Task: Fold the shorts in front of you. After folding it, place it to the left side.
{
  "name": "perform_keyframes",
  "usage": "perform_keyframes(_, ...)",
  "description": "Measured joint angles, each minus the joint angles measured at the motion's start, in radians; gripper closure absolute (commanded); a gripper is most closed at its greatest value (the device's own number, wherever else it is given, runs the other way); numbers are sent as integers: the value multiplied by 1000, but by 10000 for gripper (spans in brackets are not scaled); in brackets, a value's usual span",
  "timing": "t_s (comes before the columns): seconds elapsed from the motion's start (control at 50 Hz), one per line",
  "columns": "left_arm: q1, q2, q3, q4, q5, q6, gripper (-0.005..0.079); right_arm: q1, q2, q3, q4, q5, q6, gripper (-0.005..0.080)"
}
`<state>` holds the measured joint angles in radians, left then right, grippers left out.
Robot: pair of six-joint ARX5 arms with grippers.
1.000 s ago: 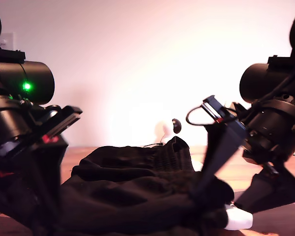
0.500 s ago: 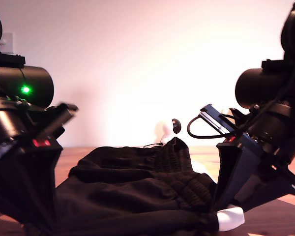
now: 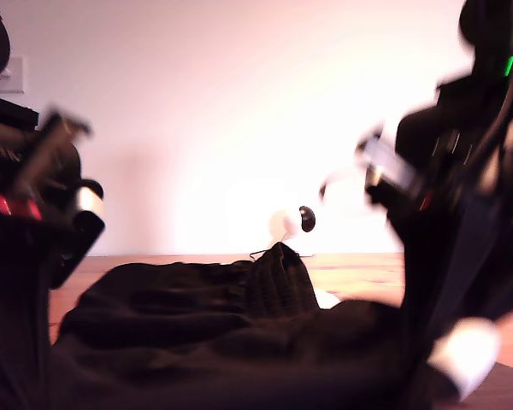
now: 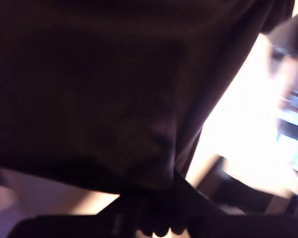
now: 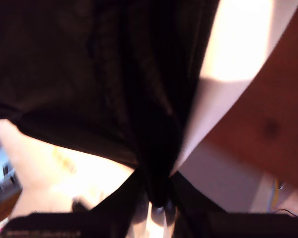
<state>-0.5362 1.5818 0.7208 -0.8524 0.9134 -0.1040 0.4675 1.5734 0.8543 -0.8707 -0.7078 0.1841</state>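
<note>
Shorts (image 3: 214, 342) lie bunched across the wooden surface (image 3: 359, 269) in ext view, black fabric filling the lower frame, a ribbed fold peaking near centre. Both arms motion-blurred at ext view's left and right edges; can't match either to first/second from wrist views. First wrist view: first tool (image 4: 156, 223) clamped on a pinch of the shorts (image 4: 104, 89), cloth hanging taut from the jaws, rest of frame blown out. Second wrist view: second tool (image 5: 159, 203) likewise closed on a gathered fold of the shorts (image 5: 99, 69), reddish surface (image 5: 258, 129) visible beside the cloth. White bit (image 3: 466, 354) shows at lower part of ext view's right, blurred. Small round dark object (image 3: 307, 219) sits behind the shorts, near the wall (image 3: 239, 102).
</note>
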Motion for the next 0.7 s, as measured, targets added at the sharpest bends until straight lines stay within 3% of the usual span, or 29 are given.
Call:
perform_keyframes(0.28, 0, -319, -3, -34, 74, -55, 766, -1, -83, 159, -163, 8, -32, 765)
perform_keyframes(0.5, 17, -402, 0, -28, 74, -133, 766, -1, -83, 236, -190, 9, -32, 765)
perform_keyframes(0.7, 105, -421, 34, 14, 33, -145, 766, -1, -83, 338, -181, 77, -27, 765)
